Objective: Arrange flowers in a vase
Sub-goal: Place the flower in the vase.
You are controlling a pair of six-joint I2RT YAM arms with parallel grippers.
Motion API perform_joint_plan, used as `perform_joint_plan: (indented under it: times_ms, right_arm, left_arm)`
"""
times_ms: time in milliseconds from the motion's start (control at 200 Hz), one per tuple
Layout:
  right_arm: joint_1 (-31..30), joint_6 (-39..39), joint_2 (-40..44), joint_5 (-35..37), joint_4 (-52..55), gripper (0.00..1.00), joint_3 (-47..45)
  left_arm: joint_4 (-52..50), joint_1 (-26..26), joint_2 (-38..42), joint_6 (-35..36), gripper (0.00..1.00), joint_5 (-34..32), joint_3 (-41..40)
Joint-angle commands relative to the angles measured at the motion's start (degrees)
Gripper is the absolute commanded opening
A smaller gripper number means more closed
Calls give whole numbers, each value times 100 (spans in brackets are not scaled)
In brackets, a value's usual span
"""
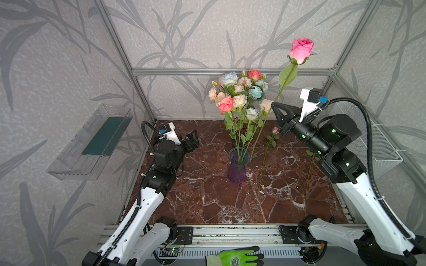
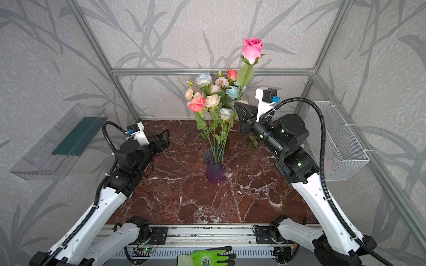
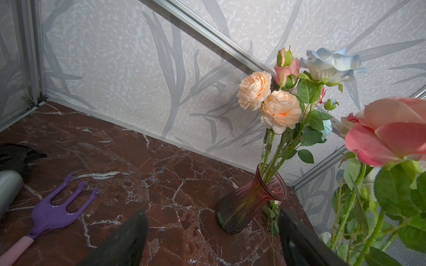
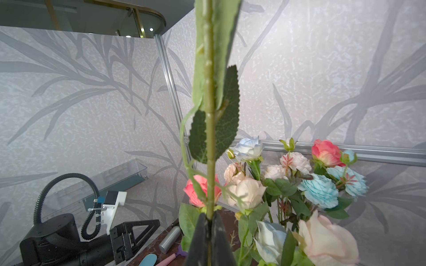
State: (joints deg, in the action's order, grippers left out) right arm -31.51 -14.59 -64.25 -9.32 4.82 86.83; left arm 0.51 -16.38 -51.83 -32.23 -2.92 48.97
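Currently, the right jaws, right of centre in both top views, pinch the pink rose (image 1: 301,50) tightly by its stem; the left jaws, at centre left, stand wide, holding nothing.

Robot lab cell, aluminium frame (image 1: 173,71), wallpapered panels (image 1: 207,34), marble-look tabletop (image 1: 207,195)

Red marble tabletop (image 1: 207,195) — purple vase (image 1: 237,171) standing mid-table; loose flower (image 1: 274,130) lying beside, purple rake (image 3: 53,211)

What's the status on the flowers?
Right gripper shut on pink rose stem, upright beside the bunch. Left gripper open, empty. Bunch crowds the vase mouth.
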Motion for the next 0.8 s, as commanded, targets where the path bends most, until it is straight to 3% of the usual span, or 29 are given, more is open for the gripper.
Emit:
perform_joint_plan:
  times_ms: [0,355,645,800]
  right_arm:
    - [-125,94,-235,-129,-288,3,230]
    - [-280,321,-995,139,-1224,2,1]
    - [-557,47,-884,427,-1753,3,-1252]
    - [-868,157,-721,773,-1708,13,-1823]
  left_arm:
    - [157,30,32,-146,89,74,-73]
    - [353,25,-127,-398,89,537,-108]
    - [366,30,-133,-429,89,576,-108]
    - [415,29,-160,-484,89,703,-111]
